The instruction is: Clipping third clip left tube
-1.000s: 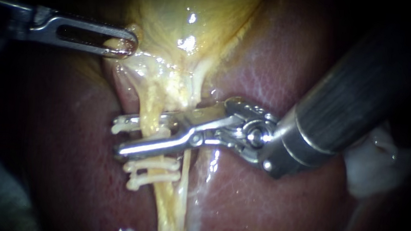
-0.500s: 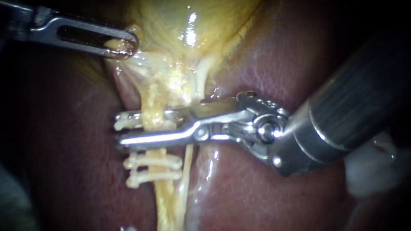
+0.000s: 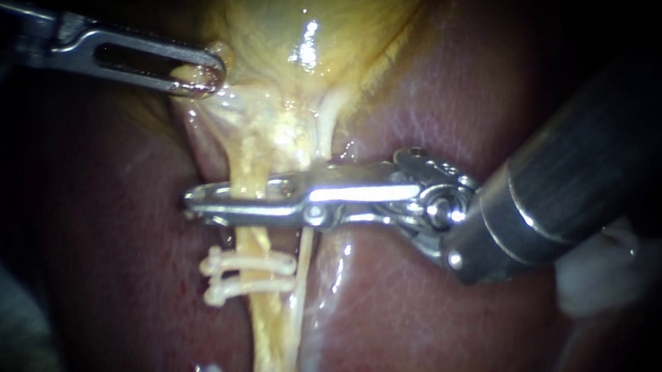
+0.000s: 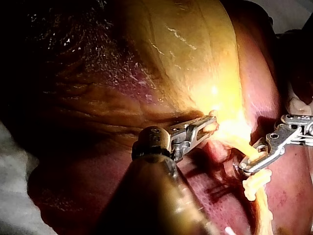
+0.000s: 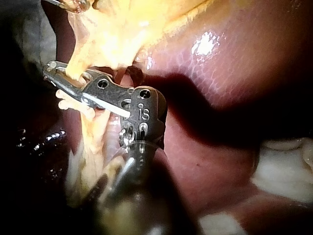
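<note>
My right instrument [image 3: 197, 203], a dark shaft ending in hinged steel jaws, has those jaws squeezed nearly together across the pale yellow left tube [image 3: 266, 323], just above two white plastic clips [image 3: 249, 274] that sit on the same tube. My left instrument [image 3: 212, 76] pinches the edge of the glistening yellow gallbladder [image 3: 320, 19] between slotted jaws, beside the dark red liver [image 3: 431, 320].

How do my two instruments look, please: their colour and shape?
Left instrument: slim silver metal, with a long slot-shaped window in its jaw and a rounded tip. Right instrument: dark grey shaft ending in a bright metal collar, a silver wrist with round pins, and two narrow silver jaws.
</note>
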